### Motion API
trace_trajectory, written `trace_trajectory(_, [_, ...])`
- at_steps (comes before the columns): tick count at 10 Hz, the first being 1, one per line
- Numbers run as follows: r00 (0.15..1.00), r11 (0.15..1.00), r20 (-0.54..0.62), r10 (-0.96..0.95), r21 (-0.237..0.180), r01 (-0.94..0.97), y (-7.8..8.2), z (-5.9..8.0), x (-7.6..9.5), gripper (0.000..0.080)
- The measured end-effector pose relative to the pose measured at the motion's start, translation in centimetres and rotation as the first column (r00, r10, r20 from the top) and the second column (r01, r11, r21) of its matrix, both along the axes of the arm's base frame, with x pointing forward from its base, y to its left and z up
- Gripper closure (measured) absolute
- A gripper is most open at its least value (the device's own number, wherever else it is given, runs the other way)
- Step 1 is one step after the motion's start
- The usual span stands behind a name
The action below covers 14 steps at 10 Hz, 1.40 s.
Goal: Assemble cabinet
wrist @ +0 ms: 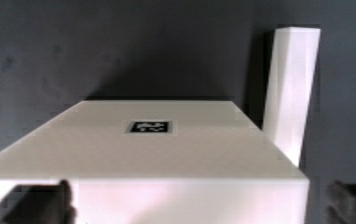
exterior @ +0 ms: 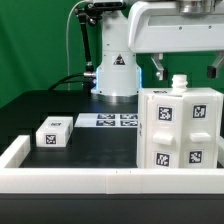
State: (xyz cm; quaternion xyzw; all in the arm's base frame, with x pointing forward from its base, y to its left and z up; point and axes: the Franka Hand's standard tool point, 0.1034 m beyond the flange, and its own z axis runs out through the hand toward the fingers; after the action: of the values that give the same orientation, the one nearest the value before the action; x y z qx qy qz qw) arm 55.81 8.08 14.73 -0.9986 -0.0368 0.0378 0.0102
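Observation:
The cabinet [exterior: 180,130], a large white box with black-and-white tags on its front, stands at the exterior view's right by the front rail. A small white peg [exterior: 179,82] sticks up from its top. My gripper [exterior: 185,72] hangs just above the cabinet's top, open wide, with one finger over each side and nothing held. In the wrist view the cabinet [wrist: 157,150] fills the lower part as a white face with one tag [wrist: 152,127]. My gripper [wrist: 193,205] shows there as dark fingertips [wrist: 33,205] at both of its edges. A narrow white bar [wrist: 296,90] runs along one side of it.
A small tagged white block [exterior: 53,133] lies at the exterior view's left on the black mat. The marker board [exterior: 108,121] lies at the back by the arm's base. A low white rail [exterior: 70,180] borders the front and left.

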Motion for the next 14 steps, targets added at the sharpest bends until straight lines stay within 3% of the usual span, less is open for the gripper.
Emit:
trace_trajectory(1, [0.999,1.0,0.026,-0.023,0.002,0.023,0.1,-0.2,-1.0,0.0015])
trace_trajectory(2, [0.995,0.997,0.061,-0.075,0.008,0.075,0.5,-0.4,-3.1,0.0003])
trace_trajectory(5, [0.981,0.997,0.175,-0.083,0.018,0.081,1.1,-2.8,-6.1,0.0002])
trace_trajectory(8, [0.983,0.997,0.166,-0.076,0.013,0.075,-0.1,-2.6,-5.6,0.0002])
trace_trajectory(10, [0.984,0.998,0.169,-0.063,0.008,0.063,-2.2,-2.9,-5.6,0.0002])
trace_trajectory(14, [0.983,0.993,0.153,-0.106,-0.028,0.111,-11.2,-5.3,-8.0,0.0002])
